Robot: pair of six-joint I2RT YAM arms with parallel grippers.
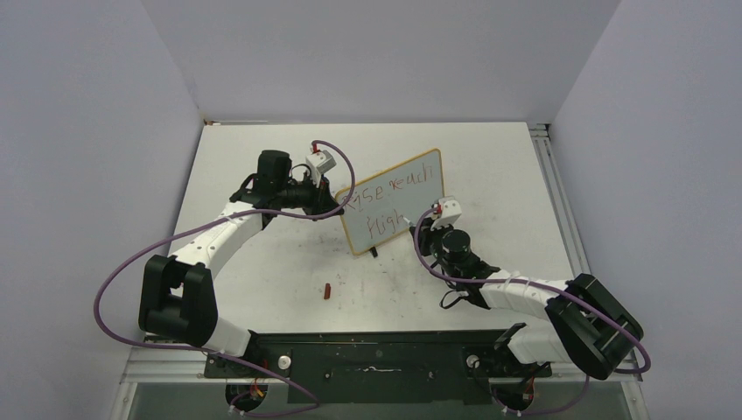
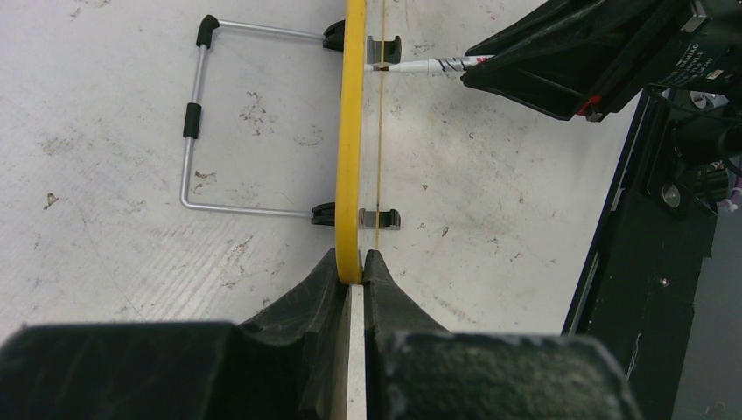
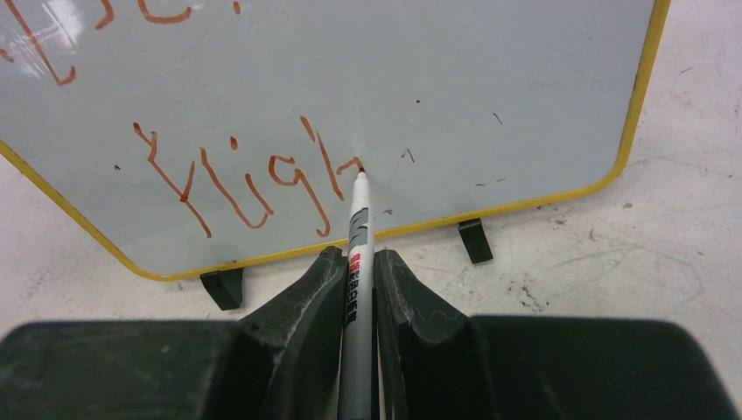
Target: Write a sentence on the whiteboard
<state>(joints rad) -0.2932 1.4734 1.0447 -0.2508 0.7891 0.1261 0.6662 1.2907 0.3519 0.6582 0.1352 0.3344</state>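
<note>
Clamps the upright whiteboard (image 1: pixel 394 201) by its left edge in the left end effector (image 2: pixel 352 262), fingers pressed tight against the yellow frame. Pinches a marker (image 3: pixel 357 219) in the right end effector (image 3: pixel 357 262), tip touching the whiteboard's face at the end of the sentence (image 3: pixel 245 179), lower line "high". Shows a small red object (image 1: pixel 326 290) on the worktop (image 1: pixel 262 271) in front of the whiteboard, well apart.

Yellow-framed whiteboard (image 3: pixel 516 79) stands on small black feet near the middle of the table (image 1: pixel 262 262). On its face the red-brown handwritten sentence (image 3: pixel 254 179) runs in two lines, the lower reading "high" at the board's lower left.
</note>
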